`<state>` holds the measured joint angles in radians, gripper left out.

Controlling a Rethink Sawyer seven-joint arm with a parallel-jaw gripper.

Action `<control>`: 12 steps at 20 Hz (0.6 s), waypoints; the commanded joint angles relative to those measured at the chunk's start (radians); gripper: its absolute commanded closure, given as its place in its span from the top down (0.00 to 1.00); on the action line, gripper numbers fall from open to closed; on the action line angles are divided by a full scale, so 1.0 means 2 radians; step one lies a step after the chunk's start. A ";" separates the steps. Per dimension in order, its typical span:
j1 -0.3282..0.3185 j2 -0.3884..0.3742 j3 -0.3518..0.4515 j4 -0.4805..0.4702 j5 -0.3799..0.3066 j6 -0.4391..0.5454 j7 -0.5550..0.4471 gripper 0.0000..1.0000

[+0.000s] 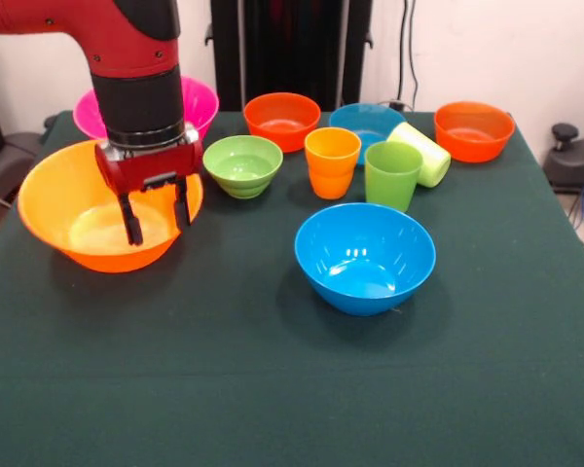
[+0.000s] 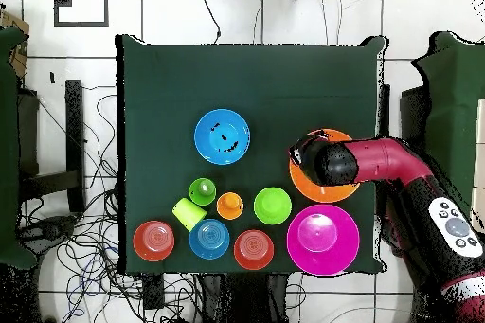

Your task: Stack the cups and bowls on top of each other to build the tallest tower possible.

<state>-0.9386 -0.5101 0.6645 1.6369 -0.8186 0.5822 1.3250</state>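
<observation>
**Operator:** In the front view, nearest the camera I have the medium glossy blue plastic bowl (image 1: pixel 365 257), upright and alone on the dark green worktop (image 1: pixel 224 389). Behind it stand the orange plastic tumbler (image 1: pixel 332 161) and the green plastic tumbler (image 1: pixel 392 174); the lime-yellow tumbler (image 1: pixel 420 153) lies tipped on its side, touching the green one.

**Colleague:** And the end effector?

**Operator:** The red and black end effector (image 1: pixel 156 218) hangs over the large yellow-orange plastic bowl (image 1: pixel 97 219), its two black fingers moderately apart and holding nothing. The tips sit just inside the bowl's near-right rim, so I judge that rim to be the grasp target. The large pink bowl (image 1: pixel 200 102) is just behind, partly hidden by the arm.

**Colleague:** Does the overhead view agree?

**Operator:** Yes. There the arm (image 2: pixel 379 161) covers most of the yellow-orange bowl (image 2: pixel 332 191); the pink bowl (image 2: pixel 323 239) touches it on the side away from the front camera. The blue bowl (image 2: pixel 223 136) lies well apart, off to the picture's left. No tower exists yet; everything sits singly.
</observation>
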 commanded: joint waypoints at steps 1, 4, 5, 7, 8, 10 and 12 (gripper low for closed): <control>0.004 0.035 0.016 0.018 -0.036 -0.025 -0.074 1.00; 0.011 0.029 0.008 0.018 -0.026 -0.010 -0.073 1.00; 0.013 0.027 0.006 0.018 -0.024 -0.005 -0.073 1.00; 0.020 0.021 -0.004 0.018 -0.016 0.022 -0.070 1.00; 0.025 0.018 -0.011 0.017 -0.011 0.041 -0.070 1.00; 0.031 0.013 -0.018 0.014 -0.005 0.068 -0.073 1.00; 0.033 0.012 -0.017 0.013 -0.003 0.078 -0.077 1.00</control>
<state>-0.9289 -0.4987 0.6656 1.6372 -0.8096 0.5876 1.3250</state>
